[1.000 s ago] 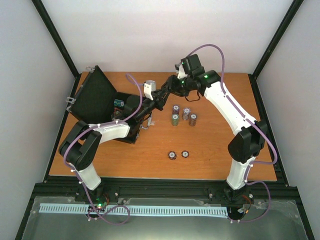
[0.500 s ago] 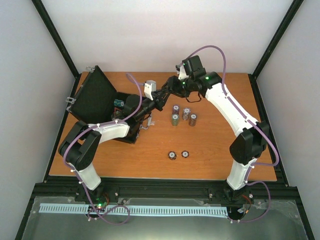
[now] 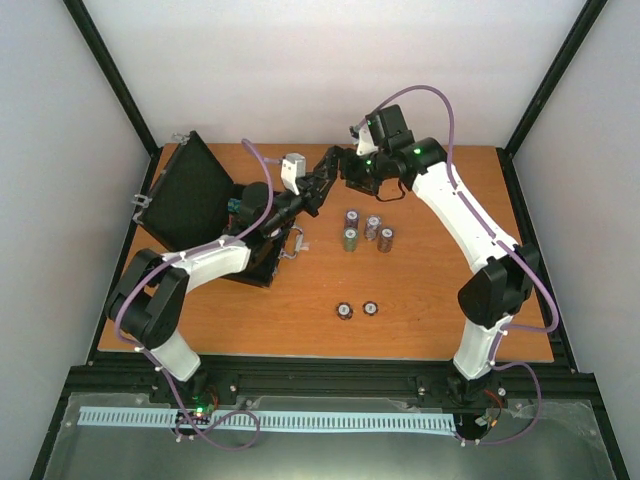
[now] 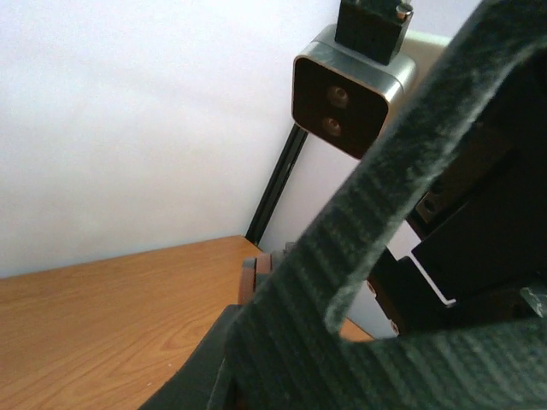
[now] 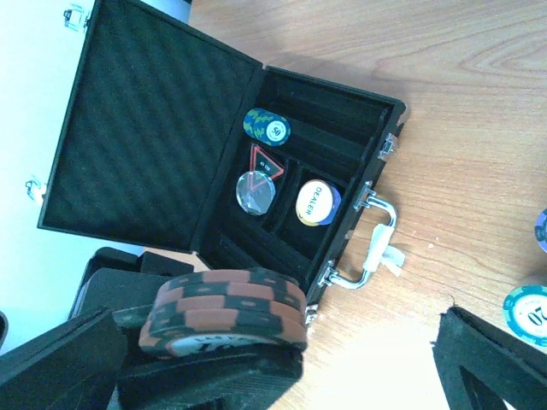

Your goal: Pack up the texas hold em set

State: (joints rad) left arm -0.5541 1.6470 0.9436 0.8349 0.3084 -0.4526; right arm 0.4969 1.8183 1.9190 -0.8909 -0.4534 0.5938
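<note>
A stack of brown-and-black poker chips (image 5: 226, 312) hangs in the air with my left gripper (image 3: 322, 180) shut on it. One black finger (image 5: 214, 380) of that gripper lies under the stack. The stack's edge (image 4: 256, 278) peeks out beside the left gripper's ribbed pad (image 4: 342, 256). My right gripper (image 5: 282, 342) is open, with a finger (image 5: 487, 354) standing well off to each side of the stack. Below lies the open black case (image 5: 171, 128), holding a green chip stack (image 5: 267, 126), a triangular token (image 5: 261, 162) under a clear disc, and a dealer disc (image 5: 318, 202).
Several chip stacks (image 3: 365, 230) stand on the wooden table right of the case (image 3: 190, 200). Two round discs (image 3: 357, 310) lie nearer the front. The case lid leans up to the left, and its silver handle (image 5: 376, 248) faces the chips. My right wrist camera (image 4: 346, 107) looms close.
The right gripper has opened wide and let go of the brown stack, which stays in the left gripper. Both grippers have risen a little.
</note>
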